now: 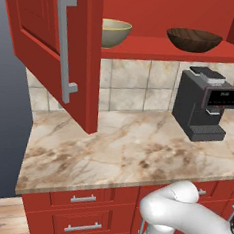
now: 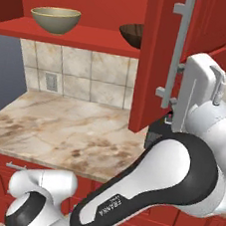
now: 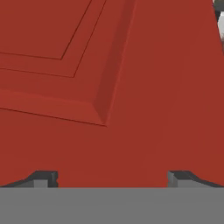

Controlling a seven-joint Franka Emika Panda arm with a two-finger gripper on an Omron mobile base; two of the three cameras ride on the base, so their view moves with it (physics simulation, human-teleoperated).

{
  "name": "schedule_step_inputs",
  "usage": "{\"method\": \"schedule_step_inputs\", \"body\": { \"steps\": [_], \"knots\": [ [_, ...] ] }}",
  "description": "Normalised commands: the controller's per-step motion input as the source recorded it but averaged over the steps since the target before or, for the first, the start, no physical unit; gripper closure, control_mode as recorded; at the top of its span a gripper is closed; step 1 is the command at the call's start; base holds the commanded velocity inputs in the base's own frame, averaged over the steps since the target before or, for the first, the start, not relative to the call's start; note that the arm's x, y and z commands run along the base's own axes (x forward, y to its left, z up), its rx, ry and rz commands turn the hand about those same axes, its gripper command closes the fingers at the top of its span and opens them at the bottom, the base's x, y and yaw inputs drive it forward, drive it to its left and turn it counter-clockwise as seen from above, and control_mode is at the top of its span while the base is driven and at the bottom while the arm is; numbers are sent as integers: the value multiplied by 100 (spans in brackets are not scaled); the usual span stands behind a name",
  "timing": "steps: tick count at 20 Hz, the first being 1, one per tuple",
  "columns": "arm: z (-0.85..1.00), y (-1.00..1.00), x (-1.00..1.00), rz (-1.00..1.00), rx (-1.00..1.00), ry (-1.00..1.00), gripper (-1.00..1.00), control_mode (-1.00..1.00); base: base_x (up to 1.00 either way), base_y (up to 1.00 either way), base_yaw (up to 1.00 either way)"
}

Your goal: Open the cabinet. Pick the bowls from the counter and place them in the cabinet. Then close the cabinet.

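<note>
Sitting on open red wall cabinet [image 1: 160, 47] shelf: olive-tan bowl w/ yellowish rim [image 1: 115, 32] & dark brown wood-grained bowl [image 1: 194, 39].
Facing red raised-panel door [image 3: 131, 87] close up w/ two-finger gripper [image 3: 112, 178], tips spread apart, gripping nothing.

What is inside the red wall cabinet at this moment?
On the cabinet shelf sit both bowls: the olive-tan bowl at the left and the dark wooden bowl at the right. Anything higher in the cabinet is outside the pictures.
</note>
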Motion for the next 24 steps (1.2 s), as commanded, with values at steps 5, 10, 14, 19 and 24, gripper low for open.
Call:
{"method": "schedule_step_inputs", "body": {
  "steps": [5, 10, 14, 19, 24],
  "knots": [
    [-17, 85, 50, -7, 0, -5, -100, -100, 0, 0, 0],
    [-22, 98, 43, -17, 4, -14, -100, -100, 0, 0, 0],
    [1, 70, 82, -24, 1, -9, -100, -100, 0, 0, 0],
    [15, 37, 92, -27, 0, 0, -100, -100, 0, 0, 0],
    [26, 5, 88, -27, 0, 10, -100, -100, 0, 0, 0]
  ]
}}
